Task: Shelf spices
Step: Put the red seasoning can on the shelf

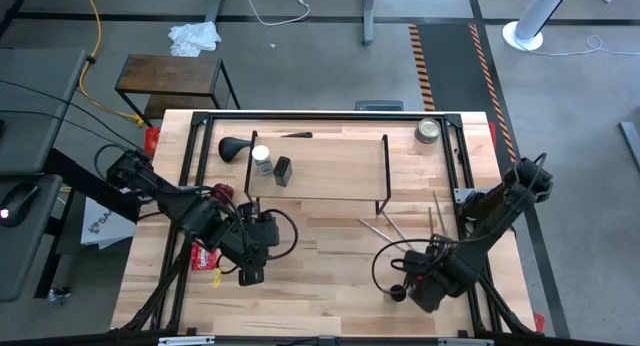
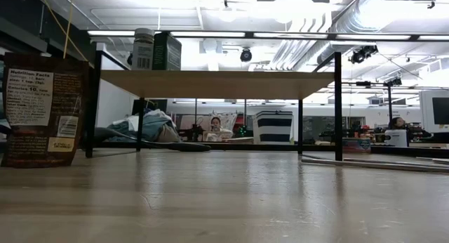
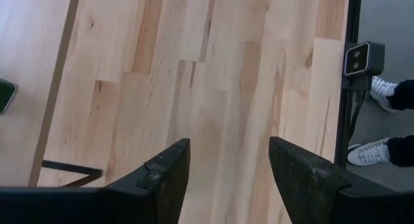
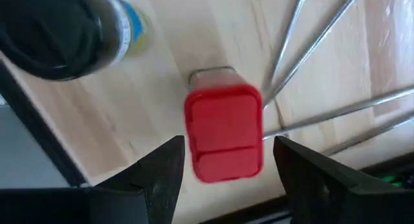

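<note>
The shelf (image 1: 315, 166) stands at the table's far middle. A clear white-capped jar (image 1: 262, 158) and a dark black-capped jar (image 1: 284, 170) stand on its left part; both also show in the low view (image 2: 144, 50) (image 2: 167, 52). My right gripper (image 4: 226, 179) is open over the near right of the table (image 1: 405, 286). Its fingers are still above an upright red-capped jar (image 4: 223, 133). A second black-capped jar (image 4: 58, 30) stands beside that one. My left gripper (image 3: 229, 179) is open and empty above bare tabletop at the near left (image 1: 250, 274).
A round silver tin (image 1: 430, 131) stands at the far right. Thin metal rods (image 1: 400, 226) lie near the red-capped jar (image 4: 323, 62). A red packet (image 1: 205, 256) stands at the left edge (image 2: 42, 109). A black utensil (image 1: 235, 148) lies on the shelf's left. A person's shoes (image 3: 381, 153) show beyond the table.
</note>
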You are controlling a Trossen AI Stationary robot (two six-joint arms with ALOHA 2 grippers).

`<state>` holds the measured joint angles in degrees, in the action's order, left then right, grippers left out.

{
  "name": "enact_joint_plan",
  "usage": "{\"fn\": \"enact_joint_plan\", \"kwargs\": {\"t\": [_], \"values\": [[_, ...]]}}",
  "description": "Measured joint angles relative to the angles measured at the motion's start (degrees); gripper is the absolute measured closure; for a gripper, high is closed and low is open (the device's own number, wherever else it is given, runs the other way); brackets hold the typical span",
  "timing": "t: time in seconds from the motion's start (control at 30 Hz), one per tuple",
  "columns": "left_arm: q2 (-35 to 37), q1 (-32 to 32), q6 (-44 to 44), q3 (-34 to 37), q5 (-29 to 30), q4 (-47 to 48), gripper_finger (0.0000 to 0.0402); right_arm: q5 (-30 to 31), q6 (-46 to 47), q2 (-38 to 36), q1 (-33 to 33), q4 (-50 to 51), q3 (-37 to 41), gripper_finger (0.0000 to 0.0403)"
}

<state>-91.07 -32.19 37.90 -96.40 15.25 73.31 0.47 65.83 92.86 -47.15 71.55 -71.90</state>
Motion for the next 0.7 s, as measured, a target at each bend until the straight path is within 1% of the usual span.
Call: {"fn": "enact_joint_plan", "kwargs": {"t": [0.07, 0.17, 0.23, 0.43, 0.53, 0.6, 0.7], "values": [[0.0, 0.3, -0.02, 0.0, 0.01, -0.03, 0.0197, -0.66, -1.28, -0.25, -0.04, -0.28, 1.78, 0.0169], [0.0, 0.72, 0.47, -0.02, 0.04, -0.04, 0.0197, -4.17, -2.56, -0.47, -0.16, -2.96, 5.03, 0.0169], [0.0, 0.81, 1.02, -0.01, 0.05, -0.02, 0.0197, -5.14, -3.09, -0.81, -0.14, -4.63, 6.09, 0.0169], [0.0, 0.88, 1.5, -0.02, -0.22, -0.04, 0.0197, -2.95, -6.69, -0.58, -0.22, -8.15, 6.31, 0.0169], [0.0, 1.09, 1.48, -0.02, -0.19, 0.0, 0.0197, 0.11, -7.84, -0.1, -0.12, -7.91, 6.79, 0.0169], [0.0, 1.37, 1.4, -0.01, -0.16, -0.01, 0.0197, 0.96, -7.81, -0.3, -0.07, -8.56, 7.28, 0.0169], [0.0, 1.88, 1.02, -0.02, -0.15, 0.01, 0.0197, -0.4, -7.1, -0.25, -0.11, -9.55, 9.75, 0.0169]]}}
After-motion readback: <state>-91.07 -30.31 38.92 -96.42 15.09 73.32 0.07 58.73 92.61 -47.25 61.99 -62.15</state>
